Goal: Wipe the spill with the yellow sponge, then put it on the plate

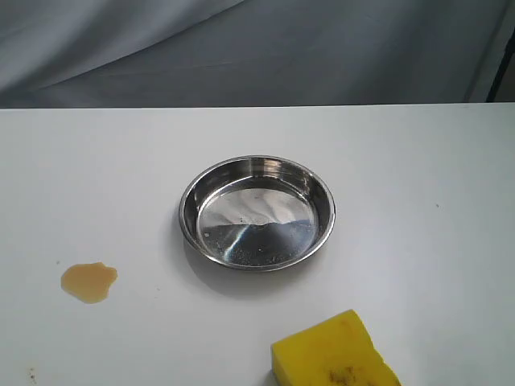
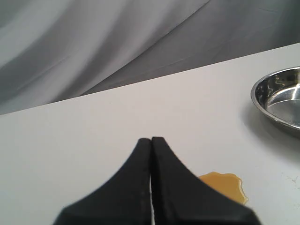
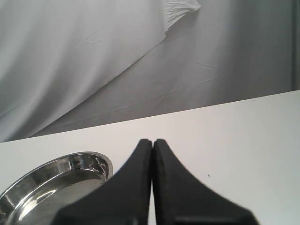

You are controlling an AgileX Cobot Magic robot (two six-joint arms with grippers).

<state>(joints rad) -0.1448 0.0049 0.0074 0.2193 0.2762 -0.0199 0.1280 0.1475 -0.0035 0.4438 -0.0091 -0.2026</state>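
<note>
The spill (image 1: 88, 282) lay at the left of the table (image 1: 418, 177), the empty plate (image 1: 190, 201) mid-table, and the yellow sponge (image 1: 334, 354) near right, partly cropped. The left gripper (image 2: 151, 140) and right gripper (image 3: 153, 141) were both pressed shut and empty. The right one should probably open wide and grasp the sponge squarely.

Mirror-bright polished metal on the plate (image 1: 187, 211), smooth and glossy. Porous matt foam on the yellow sponge (image 1: 334, 358). Glossy translucent liquid in the spill (image 1: 88, 281). Smooth matt white table (image 1: 418, 177). Soft creased grey cloth (image 1: 241, 48) behind. Matt black left gripper (image 2: 151, 140) and right gripper (image 3: 153, 141).
</note>
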